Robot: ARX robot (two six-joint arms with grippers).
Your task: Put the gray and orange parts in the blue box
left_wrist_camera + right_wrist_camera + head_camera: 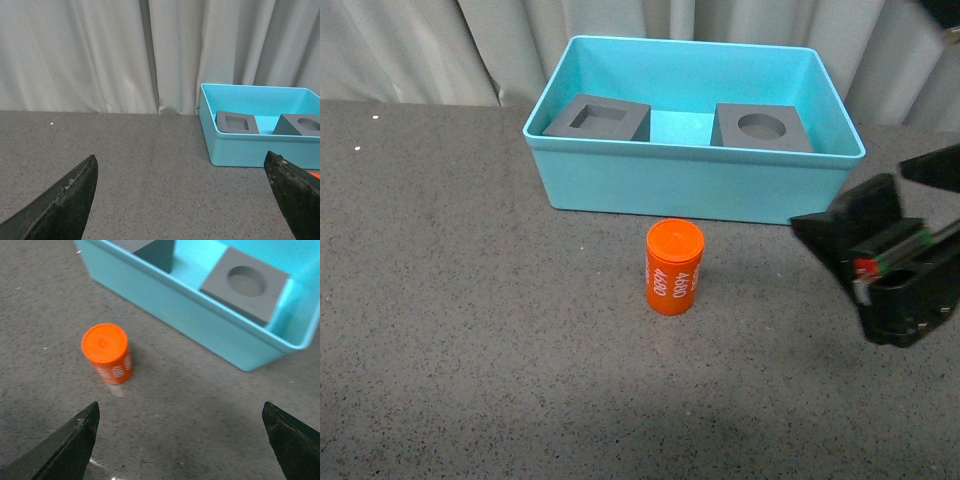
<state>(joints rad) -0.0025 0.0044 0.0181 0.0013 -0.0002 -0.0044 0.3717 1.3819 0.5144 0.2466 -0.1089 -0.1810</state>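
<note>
The blue box [620,185] stands at the back of the grey table. Inside it lie two dark-gray cubes: one with a square recess [598,118] on the left, one with a round recess [763,127] on the right. The orange cylinder [674,267], printed "4680", stands upright on the table just in front of the box. My right gripper [181,412] is open and empty, hovering right of the orange cylinder [107,353]; its body shows in the front view at the right edge [885,260]. My left gripper [182,167] is open over bare table, left of the blue box [250,150].
Grey pleated curtains [420,50] hang behind the table. The speckled grey tabletop [470,330] stretches wide to the left of the cylinder and in front of it.
</note>
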